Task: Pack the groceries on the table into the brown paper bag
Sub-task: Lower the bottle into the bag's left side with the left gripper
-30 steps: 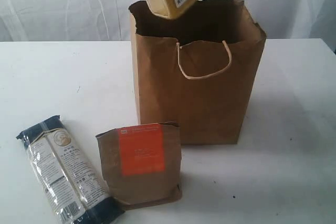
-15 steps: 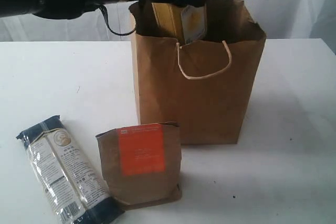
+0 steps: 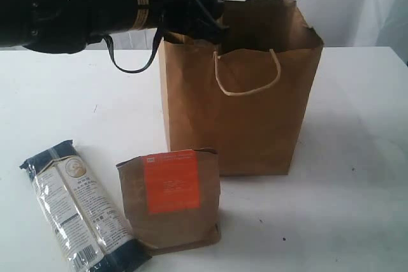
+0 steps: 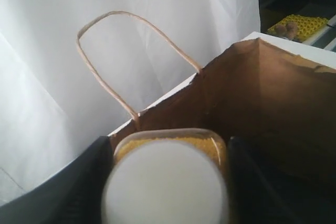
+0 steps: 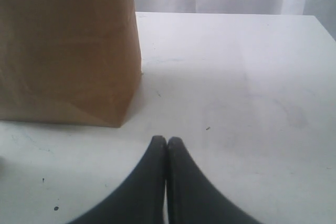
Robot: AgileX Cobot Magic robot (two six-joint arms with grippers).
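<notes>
Near-left on the counter (image 3: 357, 189): noodle packet (image 3: 80, 211) and orange-labelled pouch (image 3: 171, 199), still unpacked. My right claw (image 5: 167, 150) is clenched and empty. Farther back, my left claw (image 3: 207, 20) has dropped from above the rim into the brown paper bag (image 3: 255, 119), still grasping the yellow-grain bottle (image 4: 167, 179). Release looks next.

I see white table (image 3: 357, 189) | brown paper bag (image 3: 248, 119) upright mid-table | orange-labelled pouch (image 3: 171, 199) standing toward my near edge | noodle packet (image 3: 80, 211) flat beside it, near-left corner
</notes>
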